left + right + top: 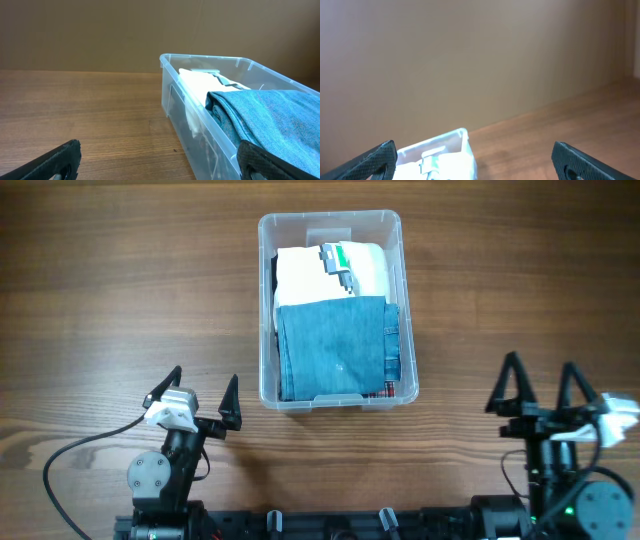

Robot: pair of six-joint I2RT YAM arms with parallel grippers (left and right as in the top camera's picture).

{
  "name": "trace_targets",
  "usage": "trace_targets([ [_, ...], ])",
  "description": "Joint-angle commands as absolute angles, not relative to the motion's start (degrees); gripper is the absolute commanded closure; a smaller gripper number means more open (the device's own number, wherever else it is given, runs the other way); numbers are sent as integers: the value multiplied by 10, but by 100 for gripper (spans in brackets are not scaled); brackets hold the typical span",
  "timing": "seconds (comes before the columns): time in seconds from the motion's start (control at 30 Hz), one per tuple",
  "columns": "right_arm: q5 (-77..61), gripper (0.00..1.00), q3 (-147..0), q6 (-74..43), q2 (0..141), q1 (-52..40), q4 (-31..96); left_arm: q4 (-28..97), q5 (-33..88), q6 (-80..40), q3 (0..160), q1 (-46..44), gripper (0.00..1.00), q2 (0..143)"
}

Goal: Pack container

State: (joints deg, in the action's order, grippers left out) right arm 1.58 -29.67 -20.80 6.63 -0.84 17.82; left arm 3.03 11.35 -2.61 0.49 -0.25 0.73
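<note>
The clear plastic container (pixel 266 300) stands in the middle of the wooden table. Inside it lies a folded blue denim garment (pixel 335 348) at the near end and a folded white garment (pixel 305 278) with a grey and green tag at the far end. My left gripper (pixel 205 387) rests open near the table's front edge, left of the container, holding nothing. My right gripper (pixel 540 385) stands open at the front right, also with nothing in it. The left wrist view shows the container (pixel 172 95) and the denim (pixel 270 117) to the right of the open fingers. The right wrist view catches the container's far corner (pixel 461 136).
A black cable (pixel 75 455) runs from the left arm's base across the front left of the table. The arm bases and a black rail (pixel 330 525) line the front edge. A plain brown wall (pixel 470 60) stands behind the table.
</note>
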Motion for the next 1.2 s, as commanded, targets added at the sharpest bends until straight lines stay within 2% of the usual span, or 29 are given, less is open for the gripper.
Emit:
trace_targets([
  [0.0, -55, 0, -227, -146, 9, -12, 125, 34, 106, -17, 3, 2, 0, 2],
  [0.23, -71, 0, -181, -120, 2, -11, 81, 34, 106, -17, 3, 2, 0, 2],
  [0.4, -91, 0, -145, -80, 2, -11, -5, 35, 106, -17, 3, 2, 0, 2],
  [0.73, -91, 0, -59, -93, 2, -11, -133, 35, 106, -17, 3, 2, 0, 2],
  [1.17, -86, 0, -3, -101, 2, -11, -154, 34, 106, -17, 3, 2, 0, 2],
])
